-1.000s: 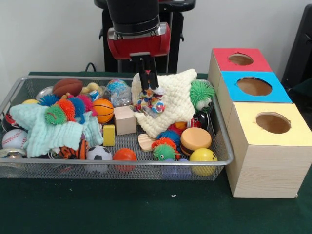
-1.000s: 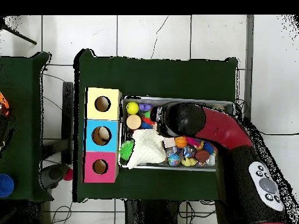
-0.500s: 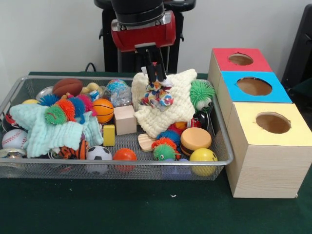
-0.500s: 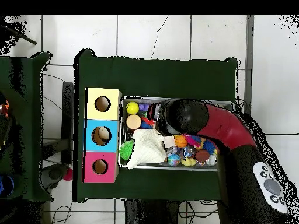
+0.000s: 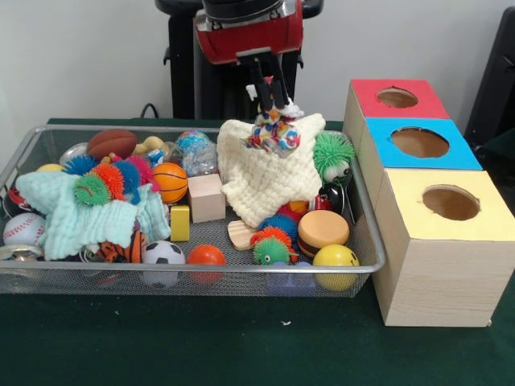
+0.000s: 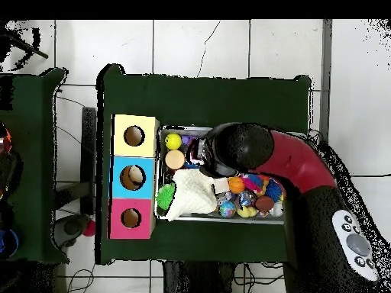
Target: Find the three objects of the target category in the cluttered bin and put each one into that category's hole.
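Hand (image 5: 272, 100) clamped on a small multicoloured toy (image 5: 272, 133), fingers pinching its top, toy dangling clear above the bin in front of the cream knitted cloth (image 5: 269, 177). Hanging over the right part of the wire bin (image 5: 366, 233), just inside its right wall. Three wooden boxes standing to the right of the hand, beyond that wall, in a row on the green worktop (image 5: 241, 346): red box (image 5: 394, 100) farthest back, blue box (image 5: 418, 143) in the middle, yellow box (image 5: 447, 205) nearest the camera. Yellow hole closest to the hand, roughly level with it; likely a short sideways carry to the right, over the bin wall. Matching hole not evident from the toy alone. Other spiky balls (image 5: 272, 245) left lying in the bin below.
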Motion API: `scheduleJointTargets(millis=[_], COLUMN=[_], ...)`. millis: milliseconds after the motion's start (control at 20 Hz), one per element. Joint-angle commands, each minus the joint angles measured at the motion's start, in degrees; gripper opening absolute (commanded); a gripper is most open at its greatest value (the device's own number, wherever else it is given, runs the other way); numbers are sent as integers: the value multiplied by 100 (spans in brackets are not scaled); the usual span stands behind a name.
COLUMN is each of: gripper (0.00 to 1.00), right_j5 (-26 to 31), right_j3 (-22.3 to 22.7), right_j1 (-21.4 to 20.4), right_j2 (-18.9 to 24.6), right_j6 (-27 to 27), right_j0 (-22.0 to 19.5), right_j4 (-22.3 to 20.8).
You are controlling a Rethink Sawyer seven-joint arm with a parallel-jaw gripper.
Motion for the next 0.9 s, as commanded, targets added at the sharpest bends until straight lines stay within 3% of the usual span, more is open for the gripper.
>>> scheduleJointTargets(millis=[50,400,700,900], gripper=[0,0,0,0], right_j5=[1185,1668,1532,1498], right_j3=[-639,-1143,-1477,-1504], right_j1=[0,-27,30,40], right_j2=[229,124,70,77], right_j6=[433,809,1112,980], right_j0=[275,541,669,658], right_j4=[100,204,489,650])
